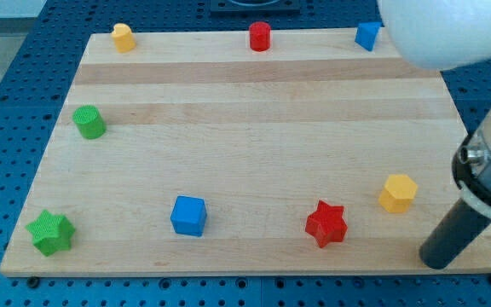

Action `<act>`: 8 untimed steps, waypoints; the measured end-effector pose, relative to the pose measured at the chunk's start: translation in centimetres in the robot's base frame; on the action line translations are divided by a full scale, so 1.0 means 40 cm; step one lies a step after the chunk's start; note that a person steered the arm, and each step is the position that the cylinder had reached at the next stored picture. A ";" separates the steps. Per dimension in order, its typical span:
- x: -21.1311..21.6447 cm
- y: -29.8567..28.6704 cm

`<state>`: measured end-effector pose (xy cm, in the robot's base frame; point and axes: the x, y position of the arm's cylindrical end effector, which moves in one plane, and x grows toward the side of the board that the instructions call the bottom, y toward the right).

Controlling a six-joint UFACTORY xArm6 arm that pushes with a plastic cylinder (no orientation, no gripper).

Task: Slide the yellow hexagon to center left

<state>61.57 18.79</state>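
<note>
The yellow hexagon [397, 193] lies on the wooden board [254, 153] near the view's lower right. My tip [437, 260] is the lower end of the dark rod, at the board's bottom right edge, just below and to the right of the hexagon, apart from it. A red star [326, 223] lies to the hexagon's lower left.
A blue cube [188, 215] and a green star [50, 232] lie along the bottom. A green cylinder [89, 122] sits at center left. A yellow block [124, 37], a red cylinder [260, 37] and a blue block [366, 36] line the top edge.
</note>
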 end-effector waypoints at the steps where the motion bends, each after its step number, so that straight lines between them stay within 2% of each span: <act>1: -0.068 -0.030; 2: -0.134 -0.030; 5: -0.172 -0.104; 7: -0.264 0.045; 8: -0.326 -0.005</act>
<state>48.54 18.60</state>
